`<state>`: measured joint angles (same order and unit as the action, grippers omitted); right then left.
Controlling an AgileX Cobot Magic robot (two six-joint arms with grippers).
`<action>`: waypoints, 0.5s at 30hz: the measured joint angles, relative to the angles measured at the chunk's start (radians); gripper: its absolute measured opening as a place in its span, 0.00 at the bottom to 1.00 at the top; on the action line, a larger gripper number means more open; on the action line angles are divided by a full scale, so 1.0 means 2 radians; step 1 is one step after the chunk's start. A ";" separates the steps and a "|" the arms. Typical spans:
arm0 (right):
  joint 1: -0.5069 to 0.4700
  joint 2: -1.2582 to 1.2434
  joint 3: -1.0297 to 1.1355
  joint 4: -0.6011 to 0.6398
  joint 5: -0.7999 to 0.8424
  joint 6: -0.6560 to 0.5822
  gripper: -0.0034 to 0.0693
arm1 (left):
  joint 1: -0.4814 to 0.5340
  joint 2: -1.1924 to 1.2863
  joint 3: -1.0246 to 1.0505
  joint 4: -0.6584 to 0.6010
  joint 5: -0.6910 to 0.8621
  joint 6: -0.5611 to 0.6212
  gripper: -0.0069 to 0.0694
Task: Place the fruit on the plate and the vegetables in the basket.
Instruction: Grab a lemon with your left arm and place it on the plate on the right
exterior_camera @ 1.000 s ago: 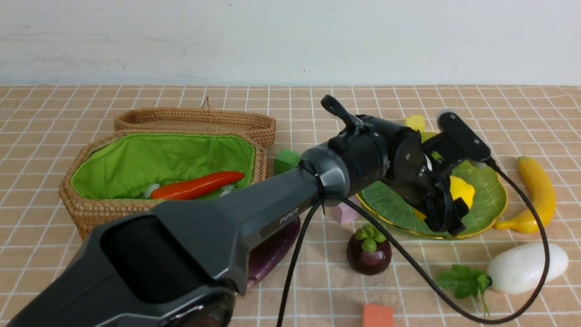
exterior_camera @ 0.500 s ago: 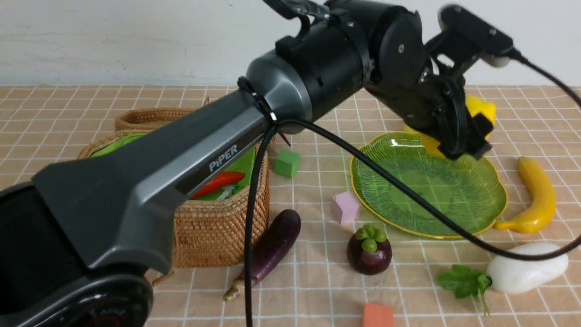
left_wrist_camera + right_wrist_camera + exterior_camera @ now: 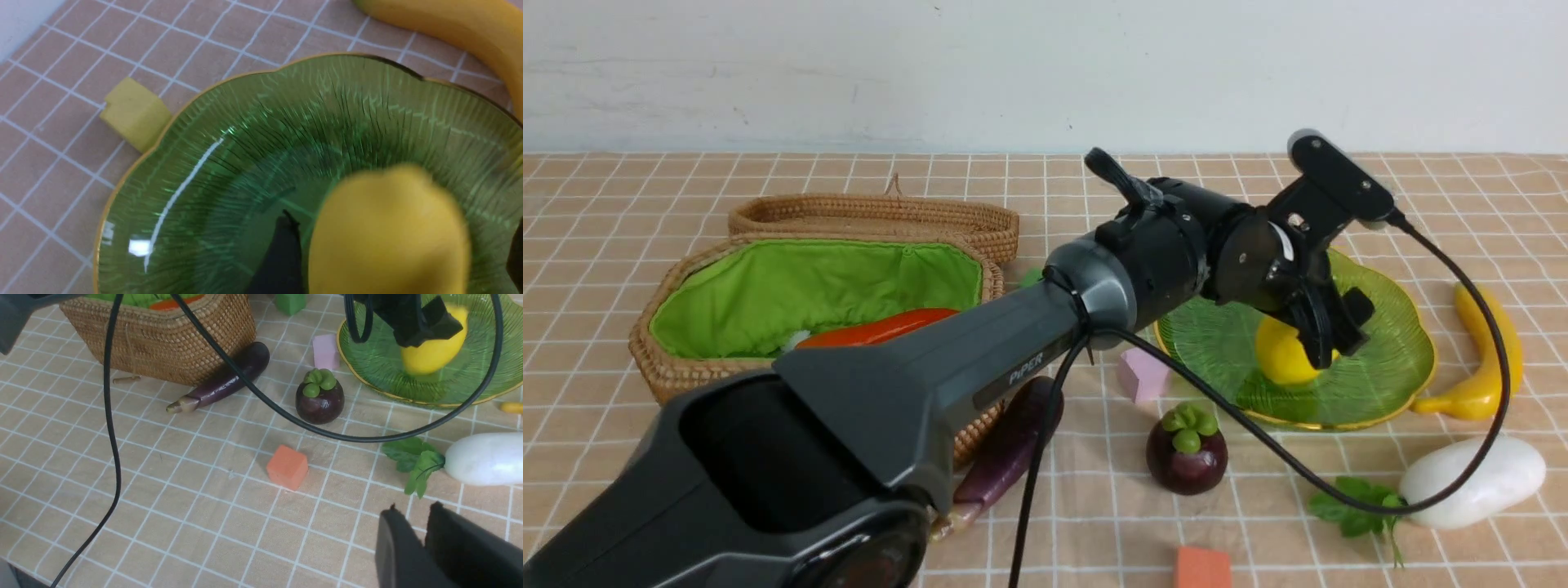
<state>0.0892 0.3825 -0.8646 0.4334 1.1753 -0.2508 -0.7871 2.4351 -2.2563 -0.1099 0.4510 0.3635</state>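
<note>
left tool (image 3: 1339, 347), lemon (image 3: 1278, 355) @ plate (image 3: 1396, 359)

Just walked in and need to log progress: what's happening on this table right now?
The left end effector is over the plate with its fingers open, and the lemon lies on the plate beside them. The red chili pepper is in the basket. The mangosteen, banana, eggplant and radish lie unsorted on the table. The right end effector is partly open and holds nothing.
</note>
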 joint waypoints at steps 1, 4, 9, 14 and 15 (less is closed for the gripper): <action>0.000 0.000 0.000 0.000 0.000 0.000 0.23 | 0.000 0.000 0.000 -0.001 -0.008 0.000 0.97; 0.000 0.000 0.000 -0.005 0.000 0.000 0.23 | 0.000 0.000 0.000 -0.007 -0.012 0.000 0.96; 0.000 0.000 0.000 -0.011 0.000 -0.001 0.23 | 0.000 -0.006 0.000 -0.016 0.044 -0.003 0.89; 0.000 0.000 0.000 -0.011 0.000 -0.001 0.23 | 0.000 -0.066 0.000 -0.014 0.235 -0.098 0.58; 0.000 0.000 0.000 -0.012 0.000 -0.001 0.23 | 0.000 -0.085 0.000 -0.005 0.291 -0.120 0.47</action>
<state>0.0892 0.3825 -0.8646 0.4097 1.1753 -0.2528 -0.7872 2.2647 -2.2555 -0.1199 1.0328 0.1242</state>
